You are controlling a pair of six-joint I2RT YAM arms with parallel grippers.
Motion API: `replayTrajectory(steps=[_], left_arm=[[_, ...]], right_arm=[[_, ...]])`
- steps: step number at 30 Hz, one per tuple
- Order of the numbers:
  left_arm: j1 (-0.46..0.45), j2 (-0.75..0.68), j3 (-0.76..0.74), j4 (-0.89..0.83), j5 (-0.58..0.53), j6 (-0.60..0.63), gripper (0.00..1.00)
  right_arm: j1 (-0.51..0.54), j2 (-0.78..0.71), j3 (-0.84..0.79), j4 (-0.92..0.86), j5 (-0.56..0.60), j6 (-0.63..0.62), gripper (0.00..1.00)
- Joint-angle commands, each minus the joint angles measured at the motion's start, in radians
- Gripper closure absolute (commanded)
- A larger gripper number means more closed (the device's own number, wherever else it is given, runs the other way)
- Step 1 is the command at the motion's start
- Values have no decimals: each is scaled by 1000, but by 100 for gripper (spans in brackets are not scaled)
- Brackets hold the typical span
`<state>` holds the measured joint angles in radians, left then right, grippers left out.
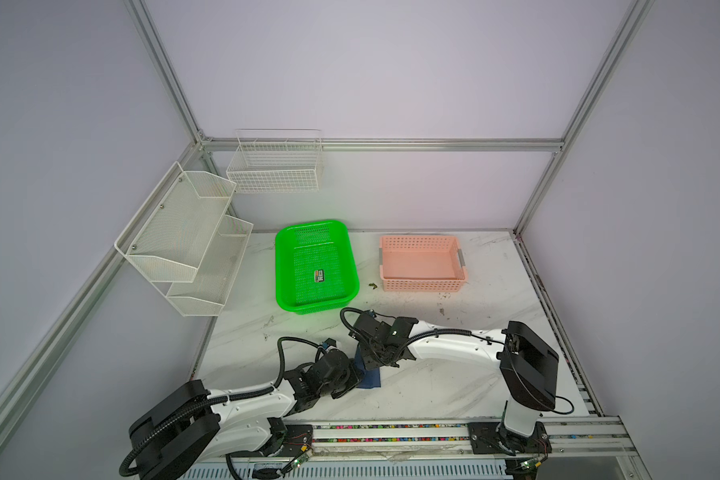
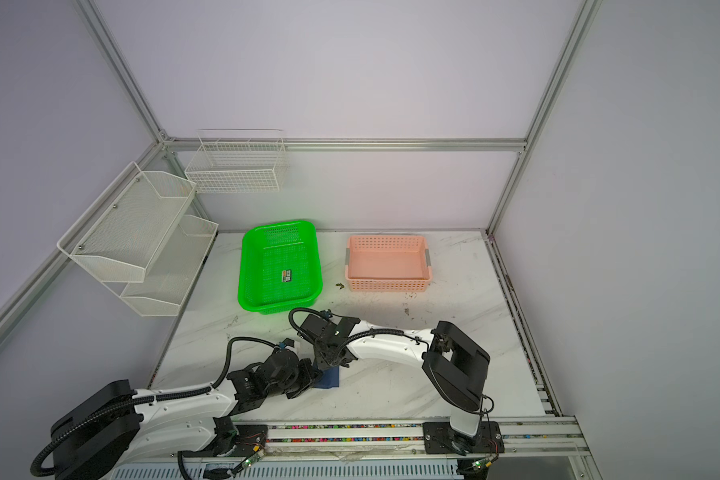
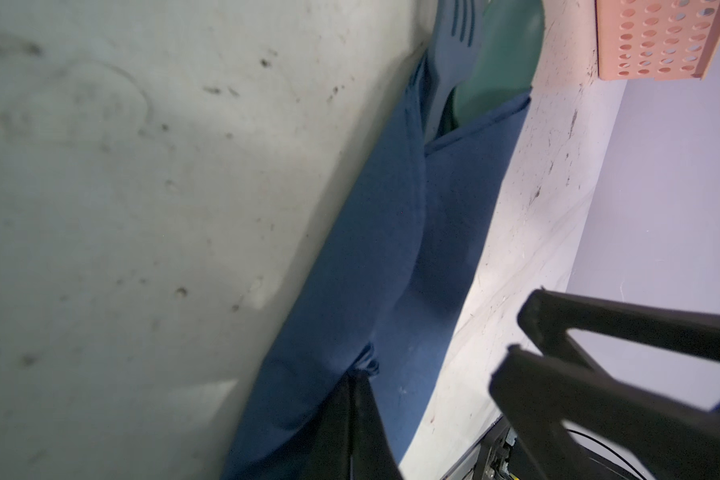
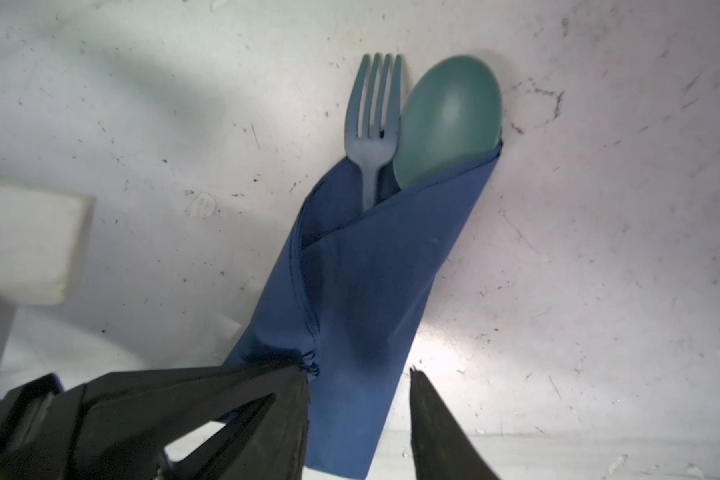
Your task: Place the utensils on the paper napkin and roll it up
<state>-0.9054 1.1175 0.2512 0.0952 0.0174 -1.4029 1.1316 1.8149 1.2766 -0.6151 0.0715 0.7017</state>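
i see the left claw (image 3: pixel 360 380) clamped on the bunched end of the wrapped paper napkin (image 4: pixel 362 270); the right claw (image 4: pixel 358 386) hovers by that end, jaws apart. fork (image 4: pixel 373 147) and spoon (image 4: pixel 445 120) heads stick out the other end, all near the table's (image 1: pixel 454 386) front edge.

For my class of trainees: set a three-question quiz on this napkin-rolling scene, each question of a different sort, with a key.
1. True or false: the paper napkin hides the fork and spoon completely.
2. What lies in the green basket? A) a small printed card B) a spoon C) nothing
3. Which stands open: the left gripper or the right gripper?
Key: 1 false, their heads stick out; 2 A; 3 the right gripper.
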Motion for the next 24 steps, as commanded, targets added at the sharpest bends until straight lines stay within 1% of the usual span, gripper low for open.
replayTrajectory(steps=[1,12,20,22,24], left_arm=[[3,-17,7,15,-19,-11,100],[3,-25,-6,20,-19,-19,100],[3,-33,-12,20,-20,-21,100],[3,-35,-15,22,-20,-24,100],[3,-33,-14,23,-20,-22,100]], right_arm=[[22,41,6,-29,17,37,59],[73,108,-7,-20,24,86,64],[92,153,-31,-10,35,105,70],[94,149,-27,-12,38,108,70],[95,135,-13,-20,40,106,68]])
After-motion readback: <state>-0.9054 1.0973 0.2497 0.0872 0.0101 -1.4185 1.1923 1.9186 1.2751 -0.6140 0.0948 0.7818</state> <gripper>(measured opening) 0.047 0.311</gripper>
